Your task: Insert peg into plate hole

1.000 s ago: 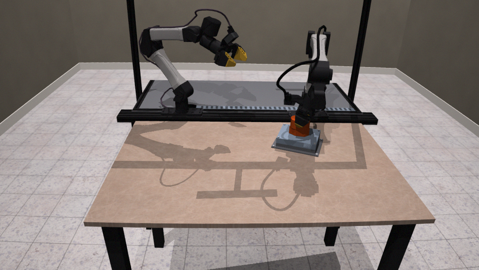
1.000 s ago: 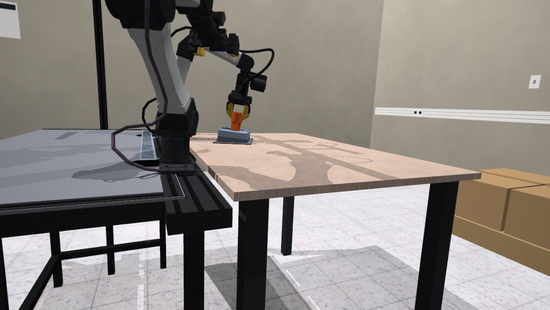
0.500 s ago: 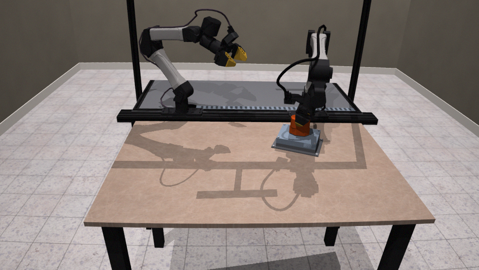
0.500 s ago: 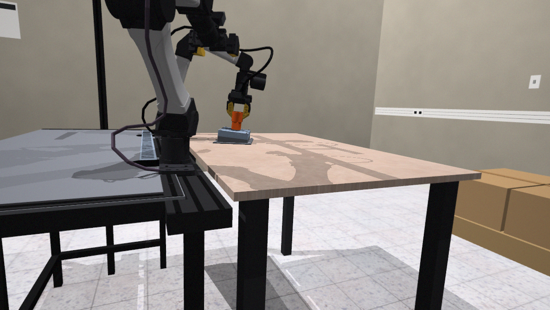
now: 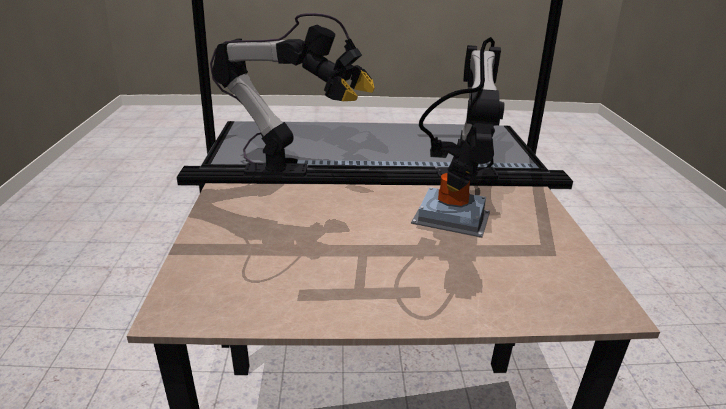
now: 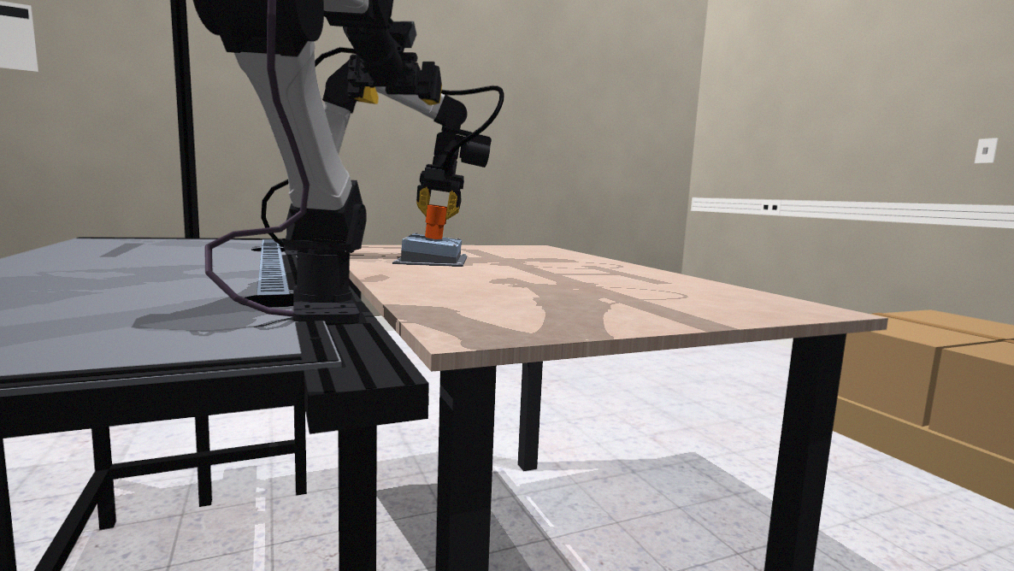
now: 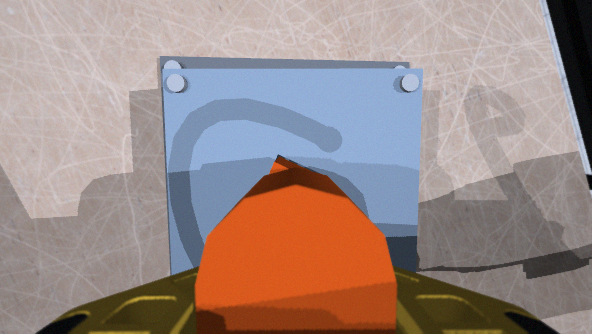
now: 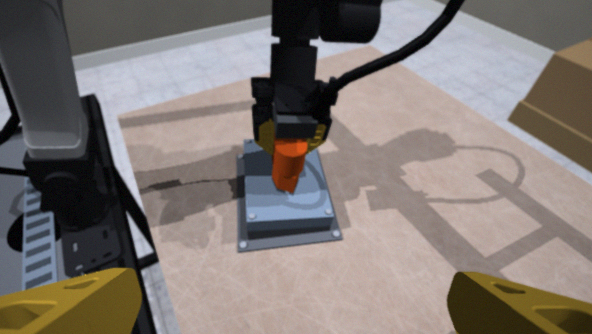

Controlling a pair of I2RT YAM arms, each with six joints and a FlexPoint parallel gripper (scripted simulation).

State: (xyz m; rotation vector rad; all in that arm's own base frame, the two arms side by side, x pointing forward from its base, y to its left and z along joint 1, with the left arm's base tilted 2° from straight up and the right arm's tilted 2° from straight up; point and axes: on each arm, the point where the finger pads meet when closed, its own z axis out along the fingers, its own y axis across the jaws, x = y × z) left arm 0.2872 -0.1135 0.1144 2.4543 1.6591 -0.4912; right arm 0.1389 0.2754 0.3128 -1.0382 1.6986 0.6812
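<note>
My L pincer (image 5: pixel 456 185) (image 6: pixel 438 211) (image 7: pixel 296 300) (image 8: pixel 291 145) gripped the orange peg (image 5: pixel 453 198) (image 6: pixel 434 229) (image 7: pixel 295 240) (image 8: pixel 287 167), approx. upright over the blue plate (image 5: pixel 430 204) (image 6: pixel 413 248) (image 7: pixel 300 82) (image 8: pixel 260 207), prob. for a straight, gentle drop; dark sliver at 12 o'clock, wrist cam, was poss. hole edge.

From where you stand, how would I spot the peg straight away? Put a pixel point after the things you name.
Find the wooden table (image 5: pixel 355 315) (image 6: pixel 638 312), then the blue-grey block (image 5: pixel 429 200) (image 6: pixel 431 248) (image 7: pixel 300 90) (image 8: pixel 287 207) with small round studs at its corners. The peg (image 5: pixel 447 195) (image 6: pixel 434 220) (image 7: pixel 295 245) (image 8: pixel 288 167) is just above it, between yellow fingers (image 6: pixel 423 201): stubby, faceted, and bright orange, unlike the block below.
</note>
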